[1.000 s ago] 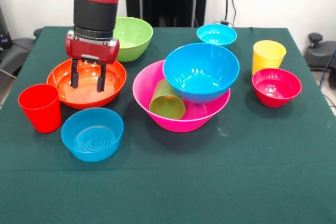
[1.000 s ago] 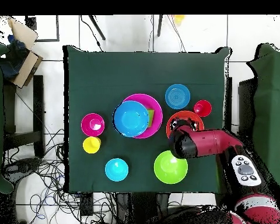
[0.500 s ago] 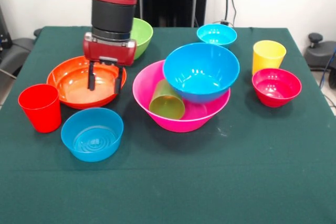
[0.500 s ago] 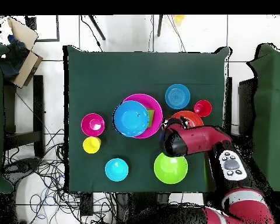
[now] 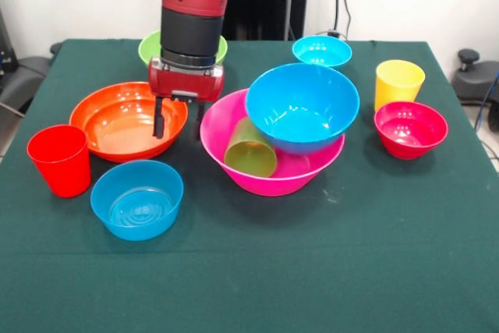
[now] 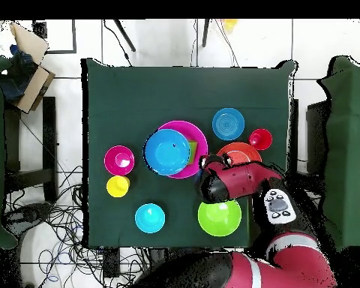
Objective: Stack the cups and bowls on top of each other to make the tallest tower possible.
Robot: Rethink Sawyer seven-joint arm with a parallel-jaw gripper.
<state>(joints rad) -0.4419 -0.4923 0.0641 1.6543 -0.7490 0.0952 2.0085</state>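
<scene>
Gripper (image 5: 178, 120) hangs open and empty beside the pink bowl (image 5: 234, 169), straddling the orange bowl's (image 5: 109, 126) rim; you could grasp it.

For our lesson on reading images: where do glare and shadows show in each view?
Front view: bright glare spots inside the large blue bowl and the orange bowl; soft shadows under the pink bowl on the green cloth. Overhead view: flatter light, with glare on the small pink bowl and a sheen on the blue and lime green bowls; the arm hides the end effector.
</scene>
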